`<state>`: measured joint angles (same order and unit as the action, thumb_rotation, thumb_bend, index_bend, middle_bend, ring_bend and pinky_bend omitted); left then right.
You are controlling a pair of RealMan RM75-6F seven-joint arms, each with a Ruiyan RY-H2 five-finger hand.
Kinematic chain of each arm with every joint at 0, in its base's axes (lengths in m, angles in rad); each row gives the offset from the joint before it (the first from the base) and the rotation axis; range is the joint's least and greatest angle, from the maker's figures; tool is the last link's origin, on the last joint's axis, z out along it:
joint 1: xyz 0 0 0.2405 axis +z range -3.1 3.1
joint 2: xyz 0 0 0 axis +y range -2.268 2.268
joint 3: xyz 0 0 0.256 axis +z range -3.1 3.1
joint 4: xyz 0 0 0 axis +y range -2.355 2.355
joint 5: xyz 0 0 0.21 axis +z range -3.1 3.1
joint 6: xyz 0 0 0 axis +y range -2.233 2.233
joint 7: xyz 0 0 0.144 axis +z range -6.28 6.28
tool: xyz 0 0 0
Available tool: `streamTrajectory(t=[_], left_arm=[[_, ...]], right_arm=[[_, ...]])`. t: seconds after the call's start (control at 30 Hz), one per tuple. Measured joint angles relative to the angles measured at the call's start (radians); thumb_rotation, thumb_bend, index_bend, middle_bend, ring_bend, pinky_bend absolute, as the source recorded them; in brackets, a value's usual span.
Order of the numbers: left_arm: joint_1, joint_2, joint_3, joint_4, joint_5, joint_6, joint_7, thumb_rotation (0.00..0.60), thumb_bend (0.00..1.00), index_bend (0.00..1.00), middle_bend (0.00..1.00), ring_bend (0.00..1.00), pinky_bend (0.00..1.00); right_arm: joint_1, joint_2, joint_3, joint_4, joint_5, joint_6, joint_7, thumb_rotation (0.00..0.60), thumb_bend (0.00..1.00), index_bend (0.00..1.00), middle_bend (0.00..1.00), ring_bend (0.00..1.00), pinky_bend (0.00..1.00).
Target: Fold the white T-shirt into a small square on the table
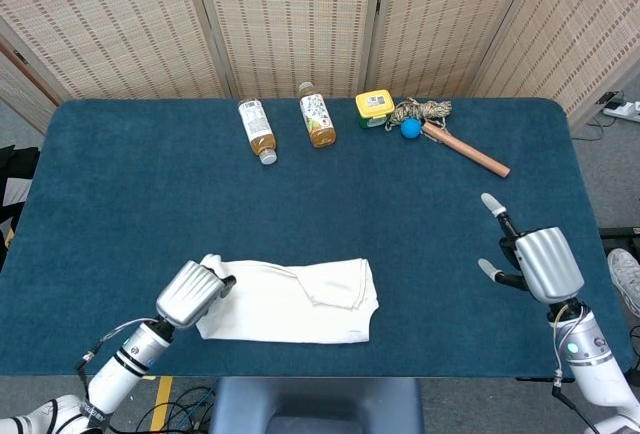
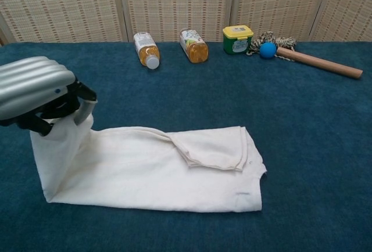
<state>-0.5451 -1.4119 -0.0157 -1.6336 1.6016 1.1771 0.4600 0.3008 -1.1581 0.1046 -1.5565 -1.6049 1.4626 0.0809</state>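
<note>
One white T-shirt (image 2: 174, 171), near side of desk (image 1: 140, 184); left hand (image 2: 35, 92) grips its raised left end. Right hand (image 1: 535, 259) empty, fingers spread.

- Tabletop (image 1: 140, 184): covered in dark blue pile fabric, corners rounded.
- Folding screen (image 1: 300, 14): woven beige panels in pale frames, standing along the tabletop's 12 o'clock edge.
- Floor (image 1: 600, 154): grey, visible at 3 o'clock.
- Power strip (image 1: 622, 108): white, on the floor at 2 o'clock.
- Lighting: even, soft shadows.
</note>
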Motion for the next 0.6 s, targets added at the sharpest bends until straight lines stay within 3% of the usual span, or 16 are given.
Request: streamTrajectory(t=[0.3, 0.6], left_arm=[[-0.069, -0.119, -0.070, -0.091, -0.117, -0.091, 0.252, 0.600, 0.62, 0.66, 0.94, 0.84, 0.95], [-0.136, -0.248, -0.117, -0.120, -0.229, -0.134, 0.423, 0.600, 0.62, 0.66, 0.94, 0.84, 0.95]], right_arm=[[-0.020, 0.017, 0.000, 0.009, 0.006, 0.019, 0.020, 0.600, 0.21, 0.05, 0.94, 0.94, 1.00], [-0.036, 0.027, 0.000, 0.019, 0.014, 0.032, 0.037, 0.600, 0.21, 0.05, 0.94, 0.94, 1.00]])
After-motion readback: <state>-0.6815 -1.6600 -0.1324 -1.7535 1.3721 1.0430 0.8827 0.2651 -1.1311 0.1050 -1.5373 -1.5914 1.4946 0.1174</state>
